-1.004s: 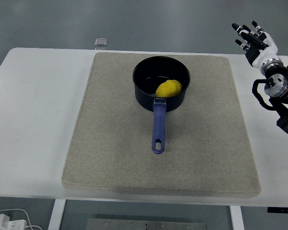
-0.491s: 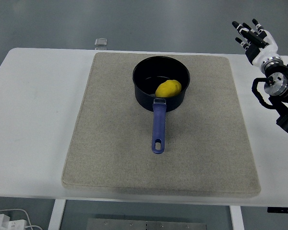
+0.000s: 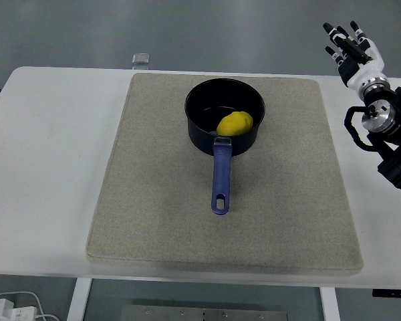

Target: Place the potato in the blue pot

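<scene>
Resting inside the blue pot point(image 3: 224, 114), against its near wall just above the handle point(image 3: 220, 175), the potato point(image 3: 234, 123) has not shifted over the last second. The pot sits on the grey mat point(image 3: 154, 200), toward the table's point(image 3: 47, 167) far edge. At the far right corner, the right hand point(image 3: 351, 47) has drifted slightly up and away, fingers spread and holding nothing. That retreat suggests the placing is done.
</scene>
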You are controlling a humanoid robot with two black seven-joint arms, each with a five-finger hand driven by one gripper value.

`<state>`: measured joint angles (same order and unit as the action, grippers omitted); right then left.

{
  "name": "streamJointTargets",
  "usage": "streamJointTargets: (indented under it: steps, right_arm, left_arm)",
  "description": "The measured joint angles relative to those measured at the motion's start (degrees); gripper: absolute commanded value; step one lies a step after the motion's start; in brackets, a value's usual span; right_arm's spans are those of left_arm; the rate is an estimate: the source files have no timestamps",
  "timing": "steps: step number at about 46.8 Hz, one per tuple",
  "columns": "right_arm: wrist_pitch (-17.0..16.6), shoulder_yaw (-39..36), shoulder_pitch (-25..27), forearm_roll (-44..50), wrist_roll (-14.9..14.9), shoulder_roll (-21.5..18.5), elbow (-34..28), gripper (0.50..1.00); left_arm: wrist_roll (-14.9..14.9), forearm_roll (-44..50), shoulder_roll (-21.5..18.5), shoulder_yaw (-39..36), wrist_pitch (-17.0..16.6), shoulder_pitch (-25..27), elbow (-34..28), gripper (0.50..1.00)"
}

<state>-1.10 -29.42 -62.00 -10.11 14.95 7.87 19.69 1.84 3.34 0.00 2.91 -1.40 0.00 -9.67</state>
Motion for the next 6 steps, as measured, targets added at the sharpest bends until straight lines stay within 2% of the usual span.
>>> streamJointTargets:
  steps: [6]
  right_arm:
    - [0.0, 0.1, 0.1, 0.0, 0.0, -0.1, 0.0, 0.924]
  left_arm:
    - [0.0, 0.0, 0.0, 0.0, 0.0, 0.0, 0.0, 0.994]
